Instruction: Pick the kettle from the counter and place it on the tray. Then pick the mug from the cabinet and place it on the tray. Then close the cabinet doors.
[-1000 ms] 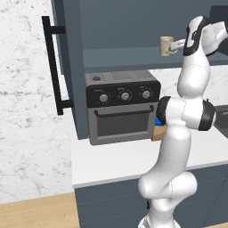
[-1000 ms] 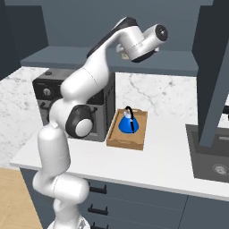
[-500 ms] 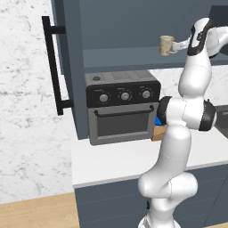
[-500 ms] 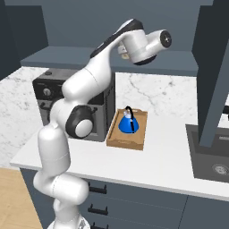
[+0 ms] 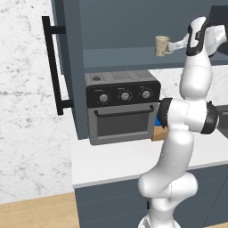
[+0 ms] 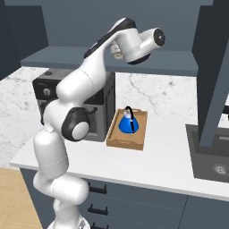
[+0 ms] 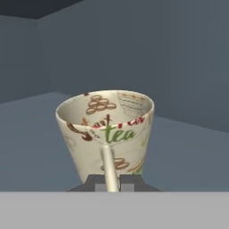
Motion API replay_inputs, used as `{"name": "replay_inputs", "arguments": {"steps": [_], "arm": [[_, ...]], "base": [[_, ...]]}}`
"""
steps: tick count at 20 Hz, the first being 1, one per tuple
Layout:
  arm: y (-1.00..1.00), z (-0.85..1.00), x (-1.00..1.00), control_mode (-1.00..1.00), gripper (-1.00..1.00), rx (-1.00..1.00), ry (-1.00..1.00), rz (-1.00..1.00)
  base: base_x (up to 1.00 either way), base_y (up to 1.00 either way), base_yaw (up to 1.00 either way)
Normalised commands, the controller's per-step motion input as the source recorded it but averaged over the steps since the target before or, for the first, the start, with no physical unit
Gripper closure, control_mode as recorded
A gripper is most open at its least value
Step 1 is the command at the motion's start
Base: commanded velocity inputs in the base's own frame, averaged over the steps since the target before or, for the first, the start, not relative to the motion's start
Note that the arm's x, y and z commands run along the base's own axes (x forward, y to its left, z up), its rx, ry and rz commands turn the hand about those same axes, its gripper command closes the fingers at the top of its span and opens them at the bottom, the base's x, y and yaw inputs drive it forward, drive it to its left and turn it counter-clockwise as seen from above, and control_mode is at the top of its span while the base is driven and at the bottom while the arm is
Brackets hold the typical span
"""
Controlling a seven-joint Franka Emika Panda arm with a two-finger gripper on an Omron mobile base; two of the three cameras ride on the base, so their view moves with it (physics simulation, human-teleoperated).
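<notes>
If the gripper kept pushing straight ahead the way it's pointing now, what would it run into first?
The mug itself: the gripper is shut on its handle, so the cup body sits right ahead. Beyond it, probably the cabinet back wall, though depth is hard to judge.

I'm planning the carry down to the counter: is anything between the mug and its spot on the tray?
The mug is pinched by its handle in the gripper. The kettle fills much of the tray, and the toaster oven stands close beside it.
</notes>
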Motion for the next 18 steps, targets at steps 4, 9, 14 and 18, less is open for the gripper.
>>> {"name": "replay_inputs", "arguments": {"steps": [4,9,14,18], "arm": [[0.11,0.00,-0.64,-1.00,1.00,0.00,-0.03,0.00],[0.10,0.00,-0.77,-1.00,1.00,0.00,-0.11,-0.02],[0.07,0.00,-0.92,-1.00,1.00,0.00,-0.07,-0.01],[0.00,0.00,-1.00,-1.00,1.00,0.00,-0.01,0.00]], "base": [[0.00,0.00,0.00],[0.00,0.00,0.00],[0.00,0.00,0.00],[0.00,0.00,0.00]]}}
